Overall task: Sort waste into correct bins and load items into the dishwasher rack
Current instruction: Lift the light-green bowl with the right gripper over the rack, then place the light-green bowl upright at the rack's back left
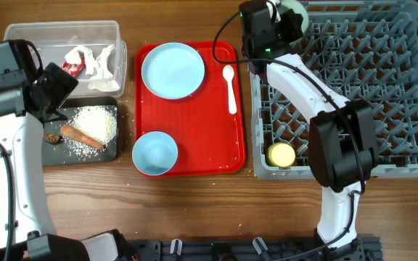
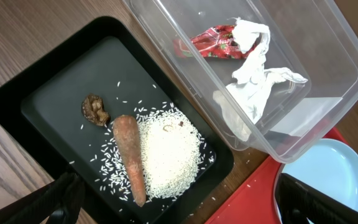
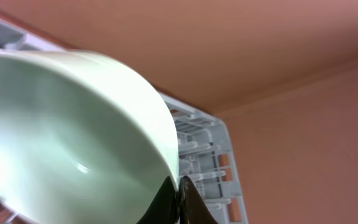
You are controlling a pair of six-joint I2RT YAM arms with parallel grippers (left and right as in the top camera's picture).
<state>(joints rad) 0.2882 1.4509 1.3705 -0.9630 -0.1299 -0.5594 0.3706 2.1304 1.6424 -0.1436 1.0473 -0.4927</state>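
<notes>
1. Waste looks sorted — the red wrapper (image 2: 207, 45) and white paper (image 2: 253, 56) lie in the clear tub (image 1: 35, 36); rice (image 2: 169, 152), carrot stick (image 2: 131, 155) and brown scrap (image 2: 95, 109) in the black tray (image 2: 55, 93), under our spread, empty left claw (image 2: 188, 202).
2. Loading is partway: the yellow cup (image 1: 281, 154) sits in the rack's (image 1: 383, 87) near-left corner, and the right claw (image 3: 178, 198) pinches a green bowl's (image 3: 61, 137) rim over the far-left corner — seated or not, we cannot tell.
3. Left on the red tray (image 1: 223, 156): plate (image 1: 173, 69), blue bowl (image 1: 154, 154), spoon (image 1: 229, 88).
</notes>
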